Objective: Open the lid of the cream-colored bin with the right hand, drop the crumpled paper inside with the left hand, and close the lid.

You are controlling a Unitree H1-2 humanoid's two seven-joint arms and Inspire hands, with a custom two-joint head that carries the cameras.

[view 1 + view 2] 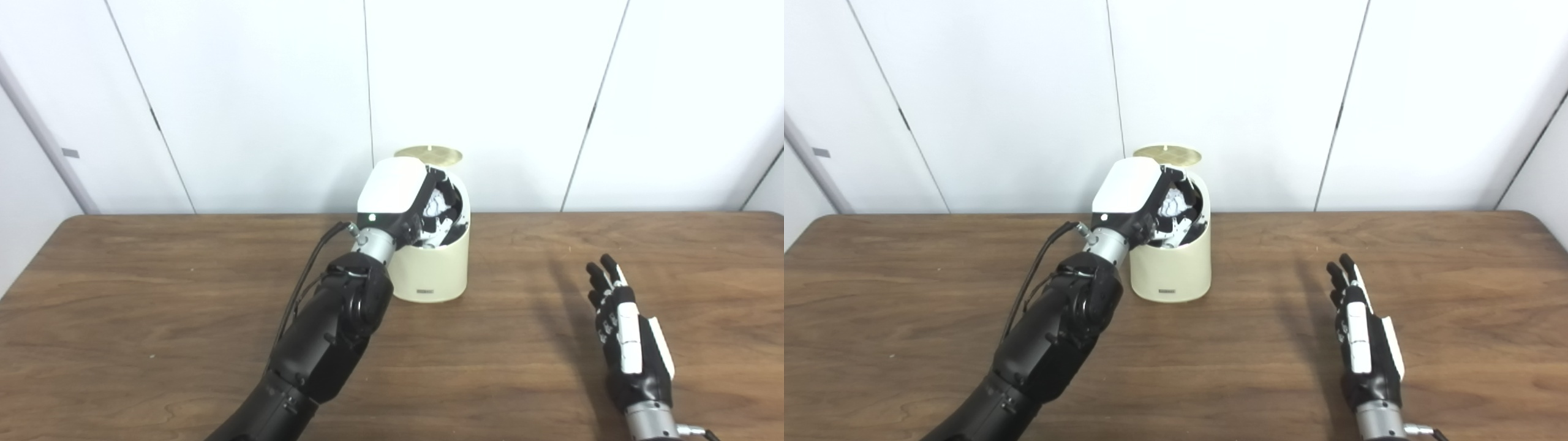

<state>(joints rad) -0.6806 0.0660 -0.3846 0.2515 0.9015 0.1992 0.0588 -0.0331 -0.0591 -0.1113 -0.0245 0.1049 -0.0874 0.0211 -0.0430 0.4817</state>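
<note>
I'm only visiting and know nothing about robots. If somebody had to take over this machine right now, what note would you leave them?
Left hand: over the mouth of the cream bin, with the crumpled paper at its fingers; whether it has let go cannot be told.
Right hand: open, holding nothing, low over the table to the right of the bin.
Lid: up, at the back of the bin.
Done: lid opened, paper brought to the bin.
Left: confirm the drop, pull the left hand out, close the lid.
</note>
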